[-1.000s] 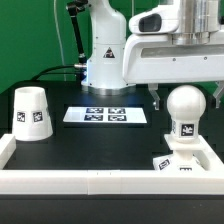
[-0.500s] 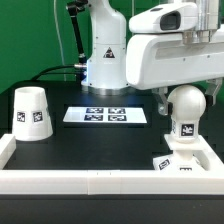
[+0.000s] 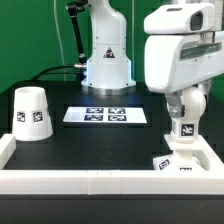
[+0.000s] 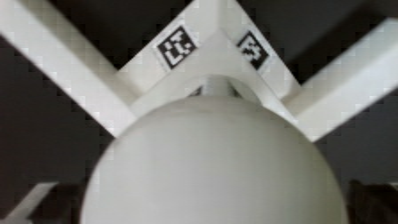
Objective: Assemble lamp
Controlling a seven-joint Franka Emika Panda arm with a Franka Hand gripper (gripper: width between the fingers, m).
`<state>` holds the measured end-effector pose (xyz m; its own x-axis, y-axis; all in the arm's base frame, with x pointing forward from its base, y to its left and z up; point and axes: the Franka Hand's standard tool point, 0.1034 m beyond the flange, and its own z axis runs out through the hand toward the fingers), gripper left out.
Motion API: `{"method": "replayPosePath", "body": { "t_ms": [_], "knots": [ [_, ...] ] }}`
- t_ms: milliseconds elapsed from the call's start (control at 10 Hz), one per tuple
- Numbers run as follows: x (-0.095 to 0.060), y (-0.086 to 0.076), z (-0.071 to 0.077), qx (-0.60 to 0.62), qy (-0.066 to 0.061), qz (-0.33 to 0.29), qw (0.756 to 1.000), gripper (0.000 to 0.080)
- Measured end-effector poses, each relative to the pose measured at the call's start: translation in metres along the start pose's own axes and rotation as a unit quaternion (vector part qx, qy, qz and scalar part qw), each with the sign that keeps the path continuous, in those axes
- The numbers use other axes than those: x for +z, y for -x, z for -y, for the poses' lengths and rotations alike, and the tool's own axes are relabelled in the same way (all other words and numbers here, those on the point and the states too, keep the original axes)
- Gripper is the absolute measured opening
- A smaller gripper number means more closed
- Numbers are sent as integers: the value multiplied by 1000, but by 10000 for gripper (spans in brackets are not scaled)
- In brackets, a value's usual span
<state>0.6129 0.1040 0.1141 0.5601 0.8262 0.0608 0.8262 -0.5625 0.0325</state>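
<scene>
The ball-shaped bulb (image 3: pixel 192 104) stands upright on the low square base (image 3: pixel 184 160) at the exterior view's right, in the front corner of the white frame. My gripper (image 3: pixel 183 108) is over the bulb, its hand hiding the ball's top. In the wrist view the bulb (image 4: pixel 205 160) fills the space between my dark fingers (image 4: pixel 32 205), which stand wide apart on either side; the gripper (image 4: pixel 205 205) is open. The tagged base (image 4: pixel 214 48) shows beyond the ball. The cup-like shade (image 3: pixel 32 111) stands mouth down at the exterior view's left.
The marker board (image 3: pixel 105 115) lies flat mid-table. A white frame wall (image 3: pixel 90 183) runs along the front and both sides. The arm's pedestal (image 3: pixel 105 60) stands behind the board, with a cable beside it.
The hand has turned but otherwise barely moved; it is still over the bulb's top and the fingers straddle the ball. Bulb, base and shade have not moved.
</scene>
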Motion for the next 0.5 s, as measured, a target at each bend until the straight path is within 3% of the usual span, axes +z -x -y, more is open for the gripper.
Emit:
{"method": "replayPosePath", "body": {
  "t_ms": [500],
  "knots": [
    [0, 3, -4, -163, 11, 14, 986, 698]
  ]
}}
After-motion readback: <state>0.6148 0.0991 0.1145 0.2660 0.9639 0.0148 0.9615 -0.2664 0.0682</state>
